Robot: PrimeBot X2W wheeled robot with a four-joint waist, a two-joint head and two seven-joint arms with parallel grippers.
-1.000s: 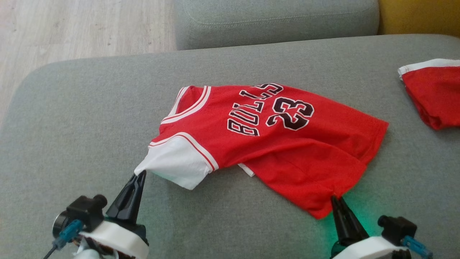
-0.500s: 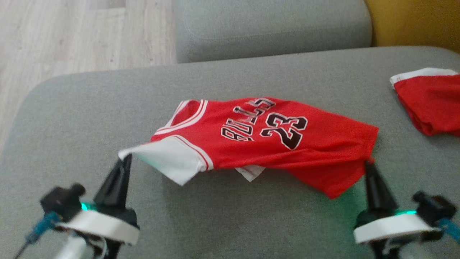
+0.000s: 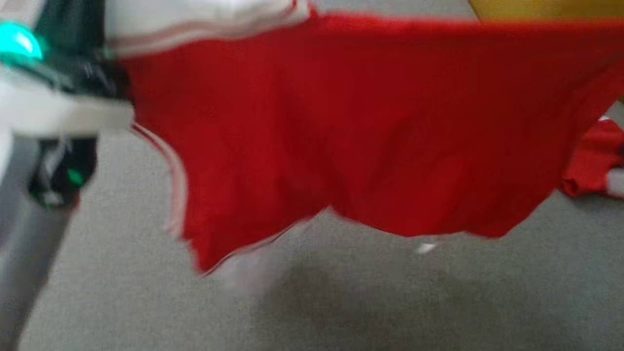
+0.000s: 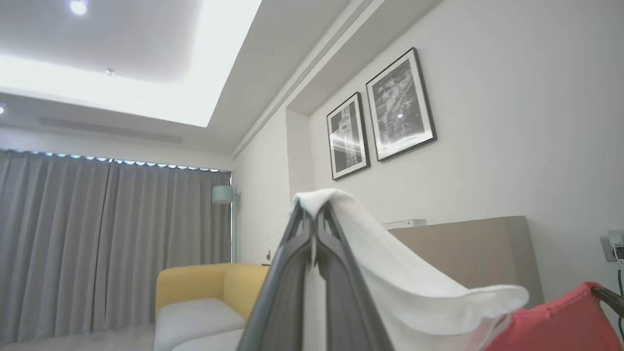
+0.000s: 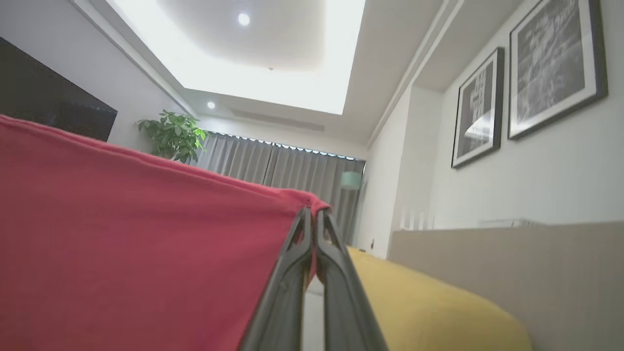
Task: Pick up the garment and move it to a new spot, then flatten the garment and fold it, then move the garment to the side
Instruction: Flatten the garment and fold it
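The garment (image 3: 341, 122), a red jersey with white trim, hangs spread in the air close to the head camera, blurred, above the grey sofa cushion (image 3: 341, 302). My left gripper (image 4: 314, 214) points upward and is shut on the jersey's white sleeve (image 4: 390, 263). Its white wrist housing (image 3: 58, 107) shows at the upper left of the head view. My right gripper (image 5: 314, 212) also points upward, shut on a corner of the red hem (image 5: 122, 243). The jersey stretches between the two grippers, with its lower edge sagging free.
A second red piece of clothing (image 3: 590, 161) lies on the cushion at the right. A yellow cushion (image 3: 536, 7) sits behind the sofa seat. A yellow armchair (image 4: 204, 282), grey curtains and framed pictures (image 4: 399, 107) stand farther off in the room.
Both grippers have risen steeply with the jersey, lifting it off the cushion until it hangs before the head camera. The right gripper closed on the hem. The head view has shifted too.
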